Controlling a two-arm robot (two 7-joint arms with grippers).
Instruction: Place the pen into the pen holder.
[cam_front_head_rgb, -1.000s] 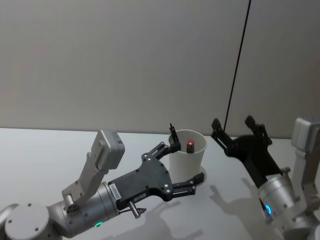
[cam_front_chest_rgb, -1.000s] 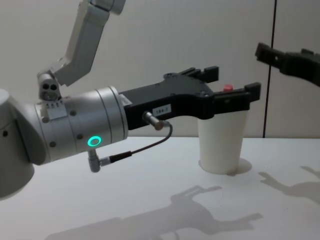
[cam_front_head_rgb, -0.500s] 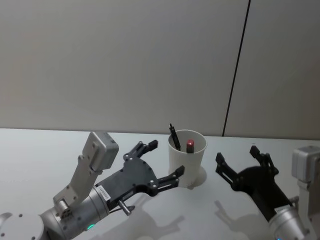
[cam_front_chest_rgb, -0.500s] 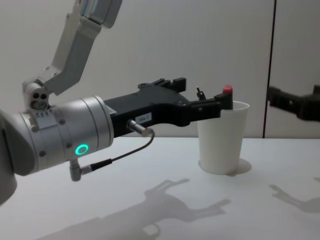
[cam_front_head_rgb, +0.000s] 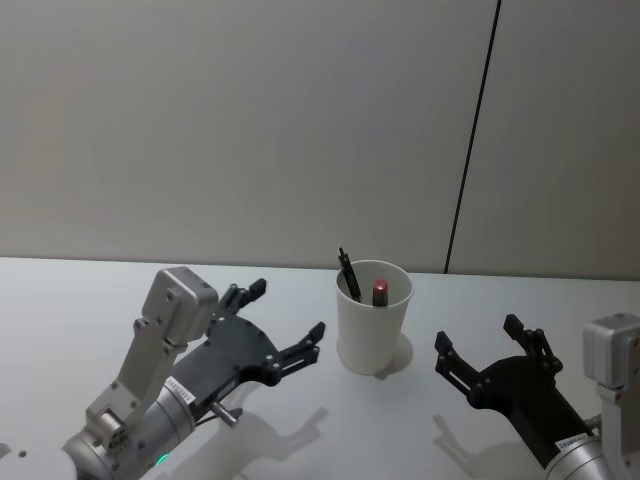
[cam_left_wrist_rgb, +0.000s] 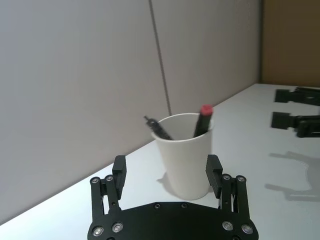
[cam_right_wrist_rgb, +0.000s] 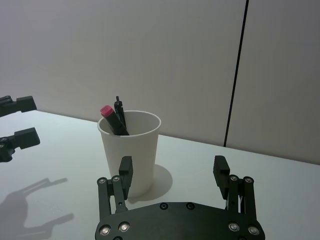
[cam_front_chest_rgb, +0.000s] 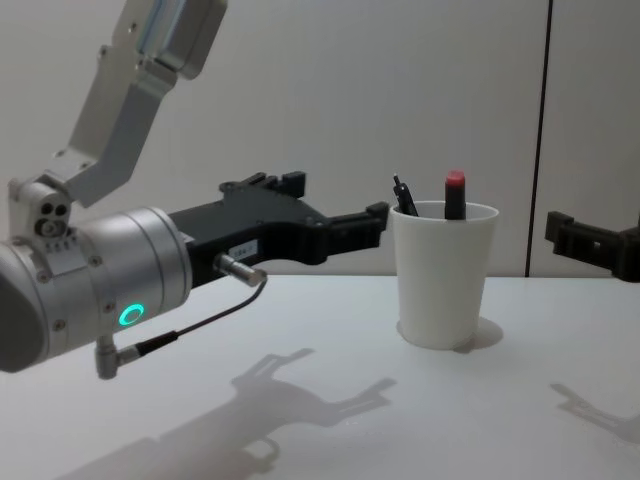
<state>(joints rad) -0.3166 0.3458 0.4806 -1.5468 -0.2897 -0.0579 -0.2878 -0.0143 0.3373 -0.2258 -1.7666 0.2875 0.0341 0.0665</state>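
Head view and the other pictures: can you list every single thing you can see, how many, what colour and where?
pen holder: one, plain white paper cup, upright on the table between the two grippers.
black pen: one, black, leaning in the pen holder at the side nearer the left gripper, tip above the rim.
red-capped pen: one, dark body with a red cap, standing in the pen holder.
table: one, white, under everything.
wall: pale grey panels with one dark vertical seam, behind the table.
left gripper: one, black, open, beside the pen holder and apart from it.
right gripper: one, black, open, on the pen holder's other side, holding nothing.
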